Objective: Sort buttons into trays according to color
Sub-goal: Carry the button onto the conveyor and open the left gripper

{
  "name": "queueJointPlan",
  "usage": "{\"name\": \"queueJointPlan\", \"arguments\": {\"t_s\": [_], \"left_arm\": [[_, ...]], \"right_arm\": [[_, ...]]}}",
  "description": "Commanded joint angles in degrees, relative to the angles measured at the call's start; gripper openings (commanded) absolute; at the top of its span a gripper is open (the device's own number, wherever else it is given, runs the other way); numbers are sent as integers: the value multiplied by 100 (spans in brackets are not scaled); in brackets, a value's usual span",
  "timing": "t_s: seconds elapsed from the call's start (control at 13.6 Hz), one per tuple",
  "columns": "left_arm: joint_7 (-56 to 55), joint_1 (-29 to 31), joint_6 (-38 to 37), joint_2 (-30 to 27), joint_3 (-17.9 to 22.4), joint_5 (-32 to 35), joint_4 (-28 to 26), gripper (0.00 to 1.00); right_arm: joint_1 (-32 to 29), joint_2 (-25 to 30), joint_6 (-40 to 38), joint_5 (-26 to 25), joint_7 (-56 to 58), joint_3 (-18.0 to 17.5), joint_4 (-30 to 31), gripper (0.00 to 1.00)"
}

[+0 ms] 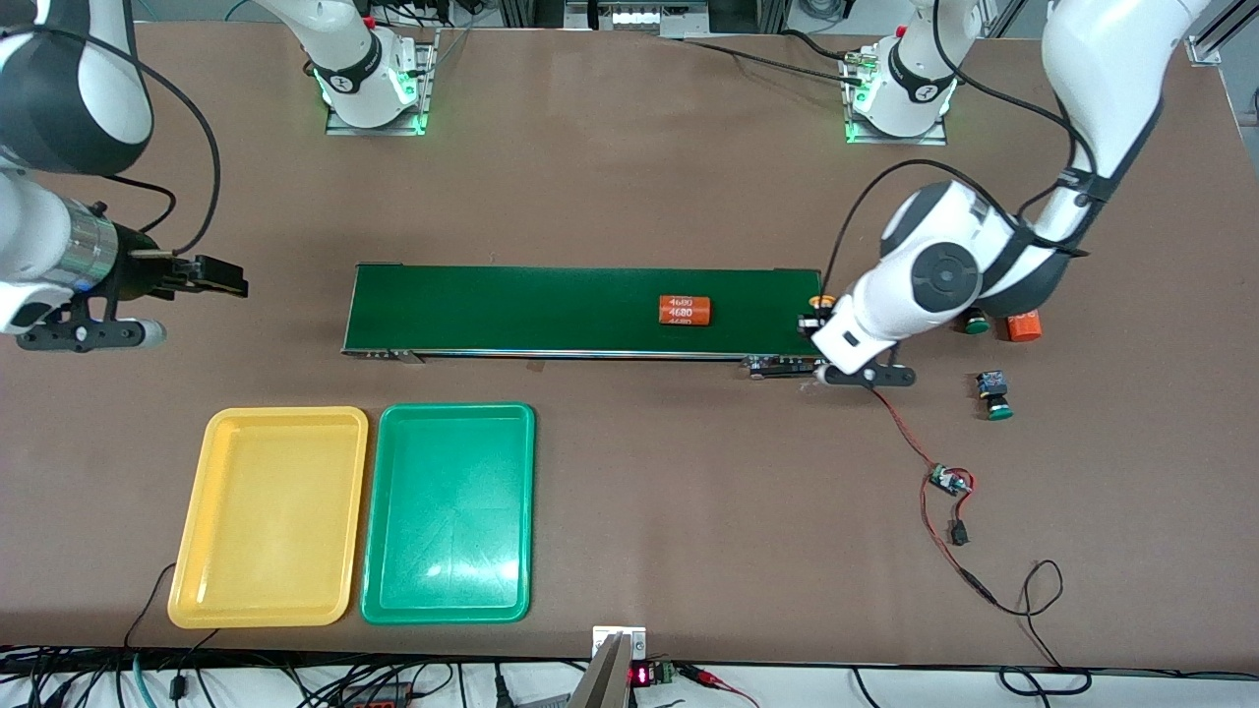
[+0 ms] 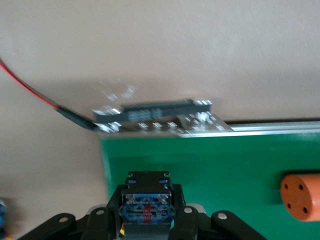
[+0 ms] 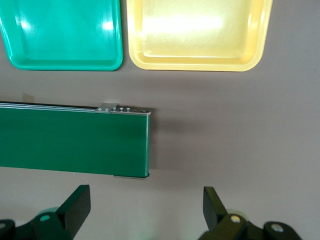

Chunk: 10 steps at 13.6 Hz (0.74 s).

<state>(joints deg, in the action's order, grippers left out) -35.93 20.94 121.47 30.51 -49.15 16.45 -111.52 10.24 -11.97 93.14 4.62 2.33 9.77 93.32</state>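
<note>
My left gripper (image 1: 814, 326) is shut on a button (image 1: 820, 301) with a yellow-orange cap, just over the conveyor belt's end toward the left arm's end of the table. In the left wrist view the button's black-blue body (image 2: 146, 200) sits clamped between the fingers. A green-capped button (image 1: 996, 395) lies on the table nearer the front camera. Another green-capped button (image 1: 975, 324) is partly hidden by the left arm. The yellow tray (image 1: 266, 421) and the green tray (image 1: 454, 413) lie side by side, both empty. My right gripper (image 1: 239, 285) hangs open and empty over the table off the belt's other end.
A dark green conveyor belt (image 1: 551, 307) carries an orange "4680" cylinder (image 1: 685, 312). A second orange cylinder (image 1: 1024, 325) lies beside the half-hidden green button. A small circuit board (image 1: 949, 481) with red and black wires trails from the belt's end toward the front camera.
</note>
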Motion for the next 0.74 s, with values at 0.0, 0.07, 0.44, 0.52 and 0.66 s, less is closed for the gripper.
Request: {"name": "queueJointPlan", "arguments": {"t_s": [0.0, 0.07, 0.44, 0.52, 0.66], "left_arm": [[-335, -116, 78, 174, -7, 201, -53, 29], [-345, -117, 174, 201, -7, 192, -115, 29], [-503, -135, 395, 289, 46, 333, -133, 75], [-494, -91, 334, 246, 37, 333, -98, 100], [-415, 93, 54, 53, -24, 342, -36, 100]], "right_arm": [[118, -94, -6, 83, -4, -2, -68, 100], [154, -104, 11, 92, -74, -2, -68, 100], [154, -7, 99, 83, -83, 42, -86, 100], [154, 28, 99, 83, -83, 60, -86, 100], [128, 63, 64, 66, -83, 69, -77, 100]]}}
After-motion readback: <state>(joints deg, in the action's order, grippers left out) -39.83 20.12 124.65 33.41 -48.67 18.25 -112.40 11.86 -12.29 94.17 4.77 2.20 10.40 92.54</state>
